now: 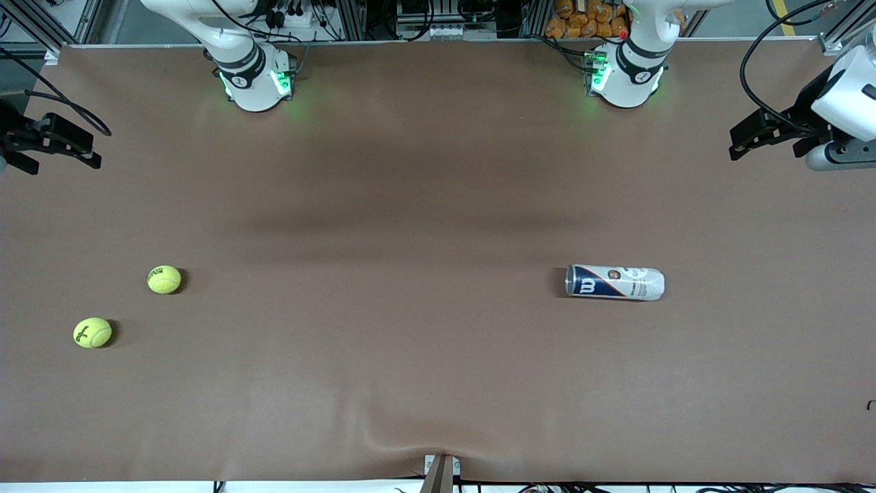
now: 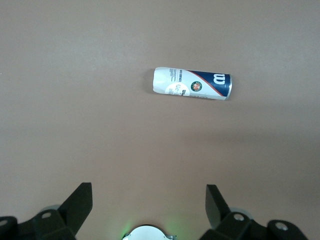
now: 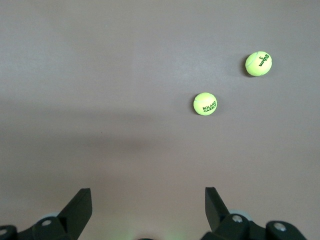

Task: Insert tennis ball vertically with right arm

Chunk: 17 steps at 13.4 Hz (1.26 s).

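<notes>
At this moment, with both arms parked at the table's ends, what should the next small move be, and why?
Probably the left gripper, open and empty, should go down to the can, which lies on its side and must stand for a vertical insert. The right gripper, open too, could then take the tennis ball farther from the front camera; the other tennis ball lies nearer to it.

Left claw (image 2: 146, 202) and right claw (image 3: 146, 202) raised, fingers spread, empty.
</notes>
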### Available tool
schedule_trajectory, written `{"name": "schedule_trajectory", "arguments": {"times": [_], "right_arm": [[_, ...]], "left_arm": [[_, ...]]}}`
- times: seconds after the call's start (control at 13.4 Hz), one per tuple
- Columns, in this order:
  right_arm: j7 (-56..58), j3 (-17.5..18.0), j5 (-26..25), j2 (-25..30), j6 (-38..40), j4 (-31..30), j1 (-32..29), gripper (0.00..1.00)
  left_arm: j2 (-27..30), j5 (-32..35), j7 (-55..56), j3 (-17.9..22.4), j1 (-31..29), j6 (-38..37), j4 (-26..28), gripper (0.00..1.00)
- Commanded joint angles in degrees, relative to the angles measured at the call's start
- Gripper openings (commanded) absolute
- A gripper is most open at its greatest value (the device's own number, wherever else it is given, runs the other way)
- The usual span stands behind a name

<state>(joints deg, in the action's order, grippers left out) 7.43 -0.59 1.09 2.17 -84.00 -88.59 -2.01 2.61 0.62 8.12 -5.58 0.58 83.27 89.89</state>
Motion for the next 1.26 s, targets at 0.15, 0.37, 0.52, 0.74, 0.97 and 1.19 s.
{"name": "schedule_trajectory", "arguments": {"times": [0.15,0.37,0.52,0.74,0.97,1.19], "right_arm": [[-0.31,1.03,0.32,0.99,0.59,-0.26,-1.42,1.00],[-0.31,1.03,0.41,0.99,0.51,-0.26,-1.42,1.00],[-0.31,1.03,0.41,0.99,0.59,-0.35,-1.42,1.00],[-0.31,1.03,0.41,0.99,0.59,-0.35,-1.42,1.00],[-0.31,1.03,0.41,0.99,0.59,-0.35,-1.42,1.00],[-0.31,1.03,0.41,0.99,0.68,-0.35,-1.42,1.00]], "left_arm": [[-1.65,-0.26,-0.47,0.13,-0.23,-0.83,-2.26,1.00],[-2.00,-0.26,-0.39,0.13,-0.23,-0.92,-3.32,1.00],[-2.08,-0.18,0.49,0.13,-0.14,-0.83,-3.49,1.00],[-2.00,-0.18,0.14,0.13,-0.32,-0.83,-3.67,1.00],[-1.65,-0.44,0.05,0.13,-0.23,-0.92,-3.67,1.00],[-1.82,-0.61,-0.03,0.04,-0.32,-0.83,-3.67,1.00]]}}
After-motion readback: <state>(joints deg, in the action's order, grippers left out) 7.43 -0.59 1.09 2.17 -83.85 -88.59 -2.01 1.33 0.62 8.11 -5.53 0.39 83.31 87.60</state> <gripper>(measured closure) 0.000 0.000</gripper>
